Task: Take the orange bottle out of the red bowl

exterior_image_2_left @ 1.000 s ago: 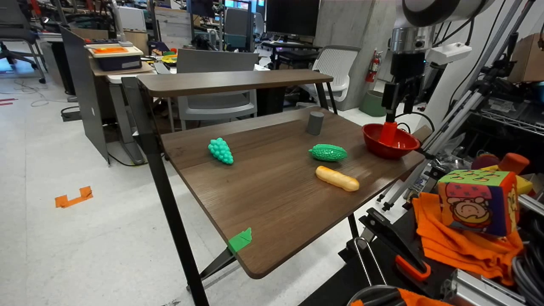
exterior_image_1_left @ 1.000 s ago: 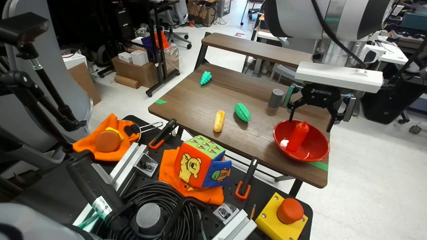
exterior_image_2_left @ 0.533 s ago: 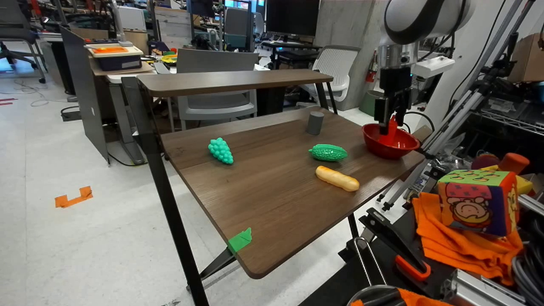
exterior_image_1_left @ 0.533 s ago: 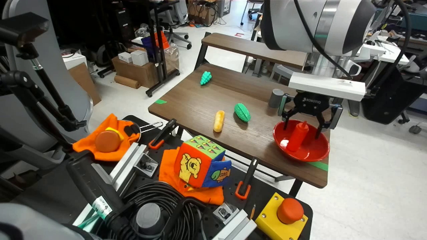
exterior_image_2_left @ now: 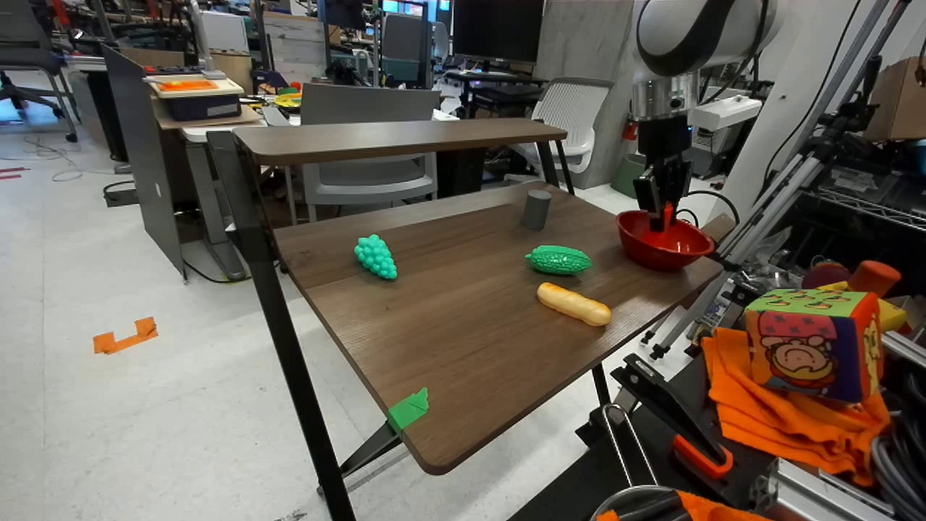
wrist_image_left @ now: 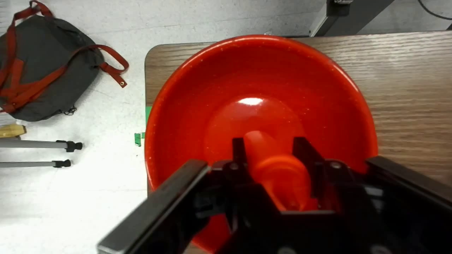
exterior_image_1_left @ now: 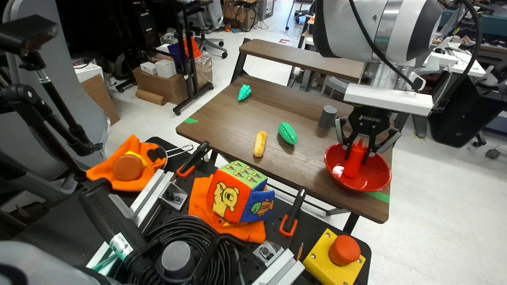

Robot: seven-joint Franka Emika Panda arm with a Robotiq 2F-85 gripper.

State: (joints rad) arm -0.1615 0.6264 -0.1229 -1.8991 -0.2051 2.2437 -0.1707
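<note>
The orange bottle point(exterior_image_1_left: 352, 168) stands leaning a little inside the red bowl point(exterior_image_1_left: 378, 177), near the corner of the table. My gripper point(exterior_image_1_left: 356, 159) reaches down into the bowl from above, its jaws drawn in against both sides of the bottle. Seen from the wrist, the bottle point(wrist_image_left: 261, 146) runs between the two black fingertips, and the bowl point(wrist_image_left: 254, 67) spreads around them. In an exterior view only a sliver of the bottle shows past the fingers, above the rim of the bowl point(exterior_image_2_left: 655, 253).
A small grey cup point(exterior_image_1_left: 328, 117) stands behind the bowl. Towards the table's other end lie a green bumpy toy point(exterior_image_1_left: 288, 133), a yellow oblong object point(exterior_image_1_left: 260, 144) and a teal grape-like toy point(exterior_image_1_left: 244, 92). A raised wooden shelf point(exterior_image_1_left: 305, 59) runs along one side.
The gripper came down into the bowl and its jaws narrowed from wide apart onto the bottle. The bottle has tipped slightly more upright; the bowl has not moved.
</note>
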